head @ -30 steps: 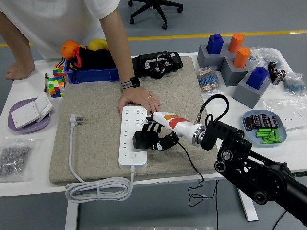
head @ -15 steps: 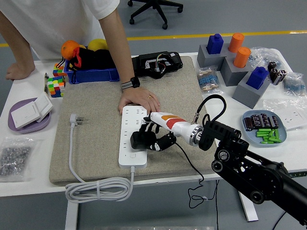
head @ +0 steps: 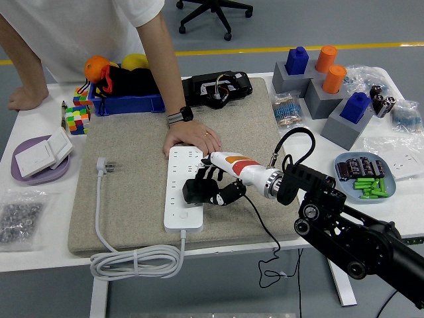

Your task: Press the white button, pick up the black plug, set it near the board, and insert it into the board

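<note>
Right hand (head: 213, 187) over white board (head: 183, 187) on grey mat (head: 132, 179), fingers (head: 228, 194) curled around black plug (head: 193, 192), plug pressed against board's lower half, person's hand (head: 191, 138) resting on board's far end, counter (head: 40, 245) cluttered

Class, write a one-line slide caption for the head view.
Robot's right hand holds the black plug over the white power strip while a person's hand steadies its far end.
</note>
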Action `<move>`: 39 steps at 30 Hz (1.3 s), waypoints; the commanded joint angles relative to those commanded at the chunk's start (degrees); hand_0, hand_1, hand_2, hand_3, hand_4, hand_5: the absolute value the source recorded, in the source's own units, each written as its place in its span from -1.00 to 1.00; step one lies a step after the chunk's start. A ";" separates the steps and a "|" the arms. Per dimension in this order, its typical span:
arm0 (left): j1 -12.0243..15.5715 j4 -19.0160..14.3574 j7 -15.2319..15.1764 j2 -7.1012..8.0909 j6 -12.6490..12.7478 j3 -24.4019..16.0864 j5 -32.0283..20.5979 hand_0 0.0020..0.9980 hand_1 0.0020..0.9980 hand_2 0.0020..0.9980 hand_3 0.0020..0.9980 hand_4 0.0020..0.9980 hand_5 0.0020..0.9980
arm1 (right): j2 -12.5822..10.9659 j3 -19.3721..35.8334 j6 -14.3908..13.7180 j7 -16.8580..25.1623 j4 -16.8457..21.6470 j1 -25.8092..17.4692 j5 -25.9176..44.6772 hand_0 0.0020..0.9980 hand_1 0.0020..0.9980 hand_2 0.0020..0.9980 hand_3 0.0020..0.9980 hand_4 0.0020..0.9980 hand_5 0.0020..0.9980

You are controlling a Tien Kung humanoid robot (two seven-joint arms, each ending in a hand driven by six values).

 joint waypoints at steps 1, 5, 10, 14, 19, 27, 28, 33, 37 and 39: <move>0.00 0.00 0.00 0.00 -0.01 -0.01 0.06 0.58 0.48 0.43 0.54 0.13 -0.03 | 0.02 0.03 -0.02 0.00 -0.01 0.00 -0.06 -0.11 -0.04 0.11 0.05 0.67 -1.00; -0.01 0.00 -0.01 0.00 -0.03 -0.04 0.17 0.58 0.48 0.43 0.55 0.12 -0.03 | 0.00 -0.09 0.02 0.01 -0.06 -0.06 -0.30 -0.11 -0.04 0.11 0.05 0.68 -1.00; 0.07 0.00 -0.02 -0.03 0.01 0.04 -0.15 0.58 0.48 0.43 0.55 0.12 -0.03 | 0.22 -0.53 -0.16 0.06 -0.09 -0.30 -0.67 -0.11 -0.04 0.11 0.05 0.68 -1.00; 0.03 0.00 -0.04 -0.01 -0.02 0.01 0.09 0.58 0.48 0.43 0.55 0.12 -0.03 | 0.31 -0.93 -0.58 0.24 -0.28 -0.32 -1.44 -0.11 -0.04 0.11 0.05 0.68 -1.00; -0.07 0.00 -0.06 0.02 0.01 0.07 -0.08 0.59 0.48 0.43 0.55 0.12 -0.03 | 0.42 -1.10 -1.57 0.53 -0.59 -0.13 -3.33 -0.12 -0.05 0.11 0.05 0.68 -1.00; -0.13 0.00 -0.07 0.06 -0.01 0.09 -0.02 0.58 0.48 0.43 0.55 0.12 -0.03 | 0.41 -1.69 -2.05 0.30 0.68 0.32 -4.59 -0.12 -0.05 0.11 0.05 0.68 -1.00; -0.14 0.00 -0.06 0.07 -0.02 0.07 -0.01 0.59 0.48 0.43 0.55 0.12 -0.03 | 0.40 -1.74 -2.03 0.27 0.83 0.36 -4.59 -0.12 -0.05 0.11 0.04 0.68 -1.00; -0.09 0.00 -0.06 0.08 -0.01 0.07 -0.12 0.59 0.48 0.43 0.55 0.12 -0.03 | 0.39 -2.00 -1.95 -0.09 1.48 0.41 -4.93 -0.12 -0.05 0.11 0.04 0.68 -1.00; -0.07 0.00 -0.04 0.05 0.00 0.07 -0.11 0.59 0.48 0.43 0.55 0.12 -0.03 | 0.28 -2.12 -1.83 -0.39 1.90 0.35 -5.32 -0.13 -0.05 0.11 0.04 0.68 -1.00; -0.04 0.00 -0.03 0.05 -0.01 0.07 -0.09 0.59 0.48 0.43 0.55 0.12 -0.03 | 0.14 -2.07 -1.74 -0.65 2.12 0.24 -5.62 -0.13 -0.05 0.11 0.04 0.68 -1.00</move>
